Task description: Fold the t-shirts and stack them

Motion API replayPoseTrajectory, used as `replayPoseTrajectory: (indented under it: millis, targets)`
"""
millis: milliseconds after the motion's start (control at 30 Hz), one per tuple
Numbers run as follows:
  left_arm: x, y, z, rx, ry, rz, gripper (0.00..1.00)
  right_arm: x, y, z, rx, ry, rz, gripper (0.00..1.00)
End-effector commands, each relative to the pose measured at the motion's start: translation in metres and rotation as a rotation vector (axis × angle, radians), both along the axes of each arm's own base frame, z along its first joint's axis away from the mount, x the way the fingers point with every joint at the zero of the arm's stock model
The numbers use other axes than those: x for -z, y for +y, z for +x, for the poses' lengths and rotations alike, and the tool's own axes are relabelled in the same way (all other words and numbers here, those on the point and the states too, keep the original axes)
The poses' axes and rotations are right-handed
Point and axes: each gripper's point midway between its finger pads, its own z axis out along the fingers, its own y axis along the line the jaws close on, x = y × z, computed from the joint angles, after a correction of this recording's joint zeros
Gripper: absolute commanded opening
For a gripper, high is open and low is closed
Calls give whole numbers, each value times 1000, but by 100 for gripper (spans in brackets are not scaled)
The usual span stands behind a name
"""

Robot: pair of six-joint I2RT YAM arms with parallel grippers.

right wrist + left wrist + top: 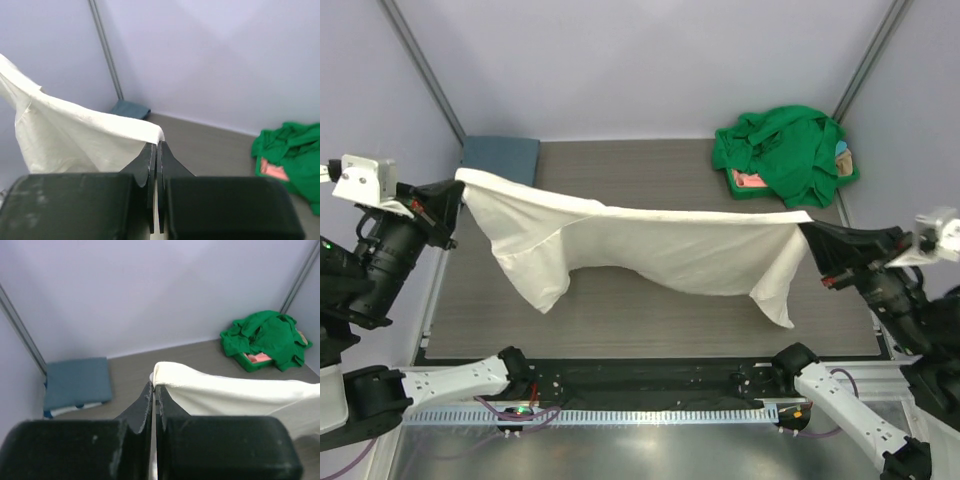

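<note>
A large cream-white t-shirt (650, 245) hangs stretched in the air above the table between both grippers. My left gripper (458, 195) is shut on its left end, seen in the left wrist view (155, 385) with the cloth (225, 395) running off to the right. My right gripper (807, 232) is shut on its right end, seen in the right wrist view (157, 145) with the cloth (75, 135) running left. A folded slate-blue t-shirt (500, 156) lies at the back left corner. A crumpled bright green t-shirt (782, 148) lies heaped at the back right, over pink cloth (750, 180).
The green shirt heap sits in a green tray (845, 172) at the back right corner. The grey wood-grain table (650, 320) lies below the hanging shirt. Lilac walls with metal posts (420, 60) close in the back and sides.
</note>
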Motion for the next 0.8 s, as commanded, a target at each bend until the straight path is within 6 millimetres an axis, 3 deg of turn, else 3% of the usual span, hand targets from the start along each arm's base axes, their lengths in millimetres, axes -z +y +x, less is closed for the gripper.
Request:
replayPoseTrajectory:
  millis: [0, 133, 233, 300, 333, 367, 433, 467, 533, 567, 600, 633, 667, 700, 733, 767]
  targets:
    - [-48, -1, 6, -3, -174, 117, 0, -56, -25, -37, 47, -241, -11, 1]
    - [-76, -7, 6, 14, -262, 140, 0, -77, -40, -43, 117, -291, -6, 1]
    - [-102, -16, 5, 41, -357, 101, 0, -93, -39, -38, 142, -334, -8, 1]
    - [-111, -23, 10, 29, -386, 121, 0, -102, -33, -19, 156, -327, -13, 1]
    - [-110, -35, 25, -14, -382, 206, 0, -110, -44, -9, 232, -315, 5, 1]
    - [-115, -40, 33, -54, -397, 231, 0, -104, -35, 23, 255, -261, -40, 1]
    - [-116, -51, 54, -150, -386, 336, 0, -102, -38, 55, 335, -189, -49, 1]
    - [-109, -75, 75, -174, -367, 433, 0, -75, -23, 103, 356, -64, -114, 1]
    - [-108, -79, 100, -211, -345, 451, 0, -41, -23, 150, 460, 73, -168, 1]
    - [-90, -105, 125, -125, -309, 417, 0, -17, -22, 171, 501, 148, -213, 1]
    - [-80, -74, 156, -205, -244, 411, 0, 6, -20, 192, 536, 212, -257, 1]
    - [-64, -70, 177, -203, -188, 389, 0, 60, -9, 234, 564, 344, -345, 1]
    - [-24, -75, 220, -199, -87, 380, 0, 90, -16, 251, 611, 430, -372, 1]
    - [4, -52, 256, -227, -17, 394, 0, 123, -18, 270, 637, 513, -397, 1]
    - [41, -47, 288, -239, 70, 410, 0, 172, -18, 295, 663, 630, -445, 1]
    - [72, -40, 313, -248, 142, 410, 0, 205, -23, 299, 700, 752, -432, 1]
